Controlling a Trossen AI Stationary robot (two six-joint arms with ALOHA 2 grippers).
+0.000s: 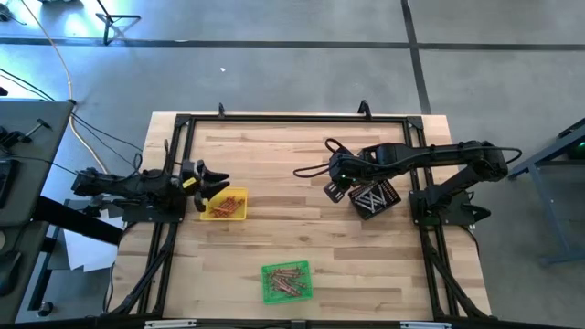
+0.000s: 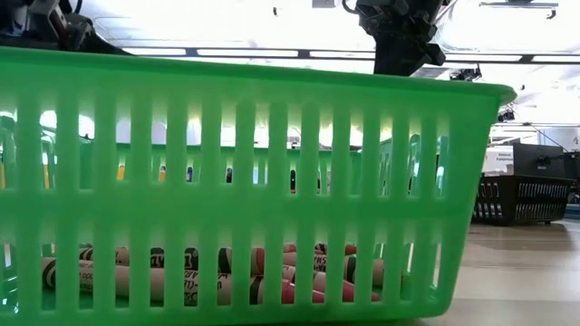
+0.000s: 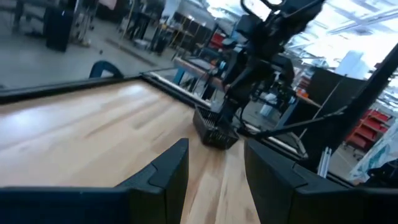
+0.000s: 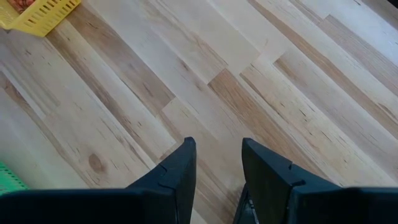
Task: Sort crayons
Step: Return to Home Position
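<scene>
- Left gripper (image 3: pixel 216 147): fingers well apart with nothing between them. It hangs at the left edge of the yellow tray (image 1: pixel 230 205).
- Right gripper (image 4: pixel 217 147): likewise spread and empty, above bare table (image 4: pixel 186 74) just beside the black tray (image 1: pixel 375 197).
- Crayons (image 1: pixel 287 280) lie in the green tray (image 1: pixel 268 294). More lie in the yellow one, and pale ones seem to sit in the black (hard to tell). No loose one shows on the wood.
- Sorting looks done, so only the retreat is left.
- Risk: a low pull-back by the left gripper could catch the yellow tray's rim and drag or tip it, spilling crayons.
- Risk: the right arm, swinging home, could brush the black tray, or its cable (image 1: pixel 311 164) could snag.
</scene>
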